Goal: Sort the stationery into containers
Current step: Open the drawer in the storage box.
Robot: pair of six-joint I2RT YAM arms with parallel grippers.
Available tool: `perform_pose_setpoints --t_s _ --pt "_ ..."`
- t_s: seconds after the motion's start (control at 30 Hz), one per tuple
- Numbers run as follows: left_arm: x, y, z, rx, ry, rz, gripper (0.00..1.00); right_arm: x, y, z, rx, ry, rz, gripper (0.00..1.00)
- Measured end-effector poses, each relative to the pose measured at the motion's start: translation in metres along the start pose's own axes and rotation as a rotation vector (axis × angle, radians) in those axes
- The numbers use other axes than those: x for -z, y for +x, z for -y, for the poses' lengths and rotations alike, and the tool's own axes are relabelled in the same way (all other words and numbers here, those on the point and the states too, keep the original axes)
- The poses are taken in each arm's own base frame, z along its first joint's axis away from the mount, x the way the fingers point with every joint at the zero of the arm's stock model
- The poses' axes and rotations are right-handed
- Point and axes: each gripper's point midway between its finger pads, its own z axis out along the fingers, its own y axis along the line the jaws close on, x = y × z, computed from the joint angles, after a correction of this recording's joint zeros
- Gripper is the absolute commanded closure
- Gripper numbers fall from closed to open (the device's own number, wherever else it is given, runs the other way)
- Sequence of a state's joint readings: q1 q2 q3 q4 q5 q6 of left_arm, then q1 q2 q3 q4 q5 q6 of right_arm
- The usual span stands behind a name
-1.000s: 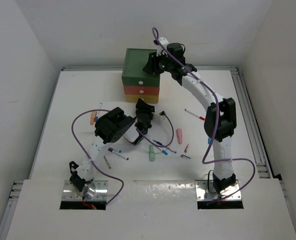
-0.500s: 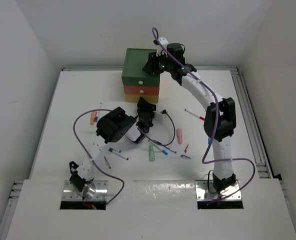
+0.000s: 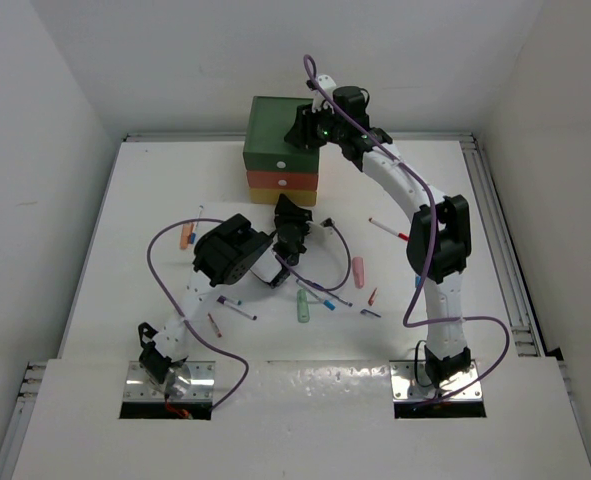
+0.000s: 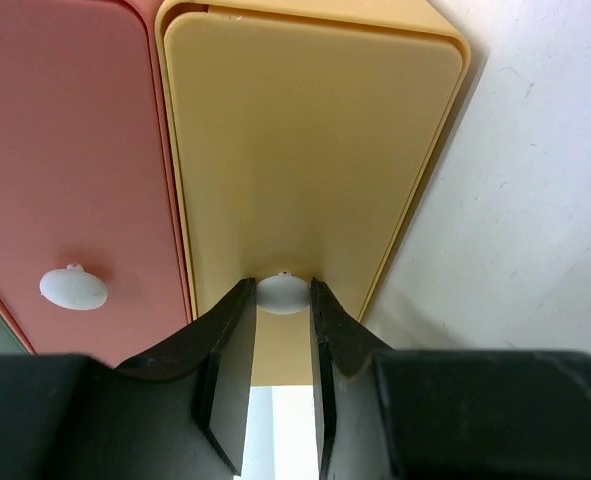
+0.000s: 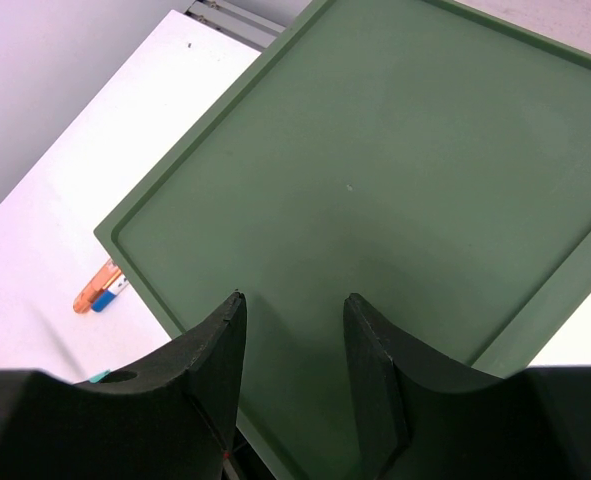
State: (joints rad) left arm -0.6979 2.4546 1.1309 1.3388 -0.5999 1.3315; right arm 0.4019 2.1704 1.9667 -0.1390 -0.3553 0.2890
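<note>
My left gripper (image 4: 280, 289) is clamping the white knob (image 4: 283, 294) of the yellow drawer (image 4: 305, 150), lower centre of frame. My right gripper (image 5: 293, 305) is hovering with fingers apart over the green drawer top (image 5: 395, 180). Pens (image 3: 388, 229) are lying mid-frame in the top view.

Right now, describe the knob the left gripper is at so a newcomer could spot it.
Find the small cabinet at the table's far middle: three stacked drawers, green on top, red, then yellow at the bottom. The white round knob on the yellow drawer sits between the left gripper's fingers. The red drawer above it has the same knob, but nothing around it.
</note>
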Motion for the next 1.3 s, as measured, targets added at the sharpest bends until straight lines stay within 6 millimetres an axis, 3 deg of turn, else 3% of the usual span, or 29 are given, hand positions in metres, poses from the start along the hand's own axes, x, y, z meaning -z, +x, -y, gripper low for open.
perform_pose_setpoints --t_s 0.47,1.3 --pt "0.021 -0.002 0.002 -0.011 0.025 0.013 1.0 0.0 0.0 0.0 0.0 0.0 0.0 0.57" --pt "0.112 -0.018 -0.001 -0.046 0.081 -0.059 1.0 0.003 0.005 -0.007 0.003 -0.017 0.004 0.58"
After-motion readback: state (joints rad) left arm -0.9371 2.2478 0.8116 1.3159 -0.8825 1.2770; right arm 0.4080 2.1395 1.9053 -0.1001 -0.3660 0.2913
